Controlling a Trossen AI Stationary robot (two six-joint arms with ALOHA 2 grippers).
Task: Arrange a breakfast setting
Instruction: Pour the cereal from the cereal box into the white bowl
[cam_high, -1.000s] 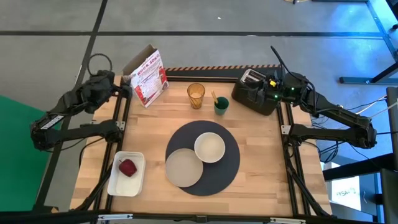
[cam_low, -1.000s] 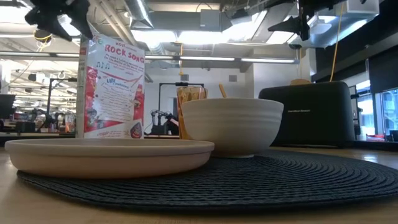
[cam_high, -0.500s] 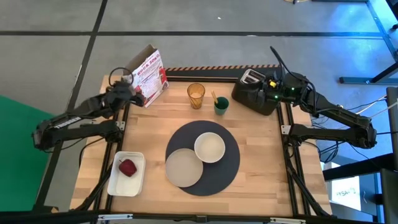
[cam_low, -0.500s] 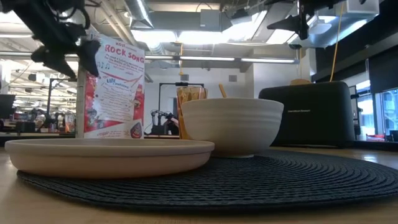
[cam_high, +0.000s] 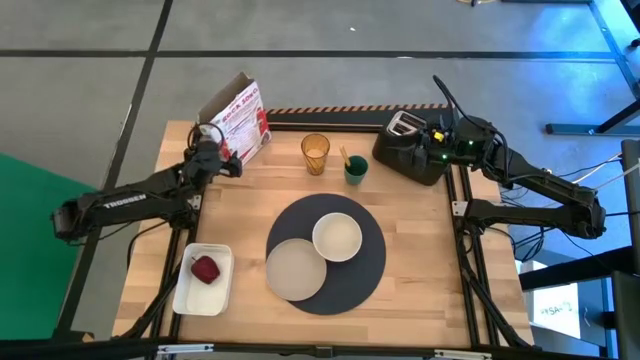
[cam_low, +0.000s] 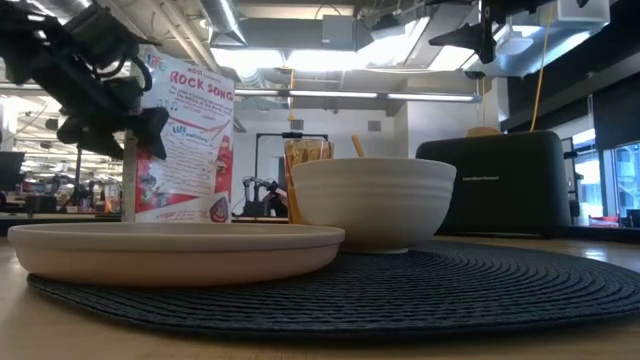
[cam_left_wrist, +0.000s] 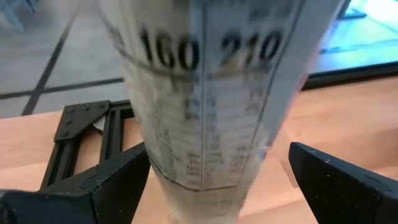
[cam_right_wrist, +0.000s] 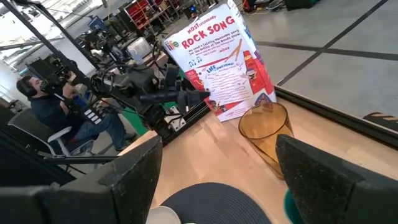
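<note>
The round dark grey mat (cam_high: 352, 283) carries the white bowl (cam_high: 337, 237) and the flat white plate (cam_high: 295, 271). The amber tumbler (cam_high: 316, 153) stands behind the mat. An orange-handled spoon (cam_high: 343, 157) sticks out of a green cup (cam_high: 356, 170). My left gripper (cam_high: 228, 162) is open at the back left. Its fingers stand on either side of a red-and-white cereal box's (cam_high: 238, 122) narrow side panel (cam_left_wrist: 205, 106). My right gripper (cam_high: 428, 133) hangs open above the black toaster (cam_high: 408, 152), touching nothing. My left gripper comes at the box's narrow side panel nearly level from the table's left. One finger (cam_left_wrist: 118, 180) shows close against the panel's edge, the other finger (cam_left_wrist: 336, 183) stands clear of it. I cannot tell whether the near finger touches the box.
A white rectangular tray (cam_high: 190, 295) with a dark red thing (cam_high: 205, 269) on it lies at the near left. The box stands upright on the table's far left corner. A person (cam_right_wrist: 43, 102) sits beyond the table's left side.
My left gripper has come down and swung toward the table's right, from beside the table's left edge to the cereal box, staying open. Its fingers now stand on either side of the box's narrow side.
</note>
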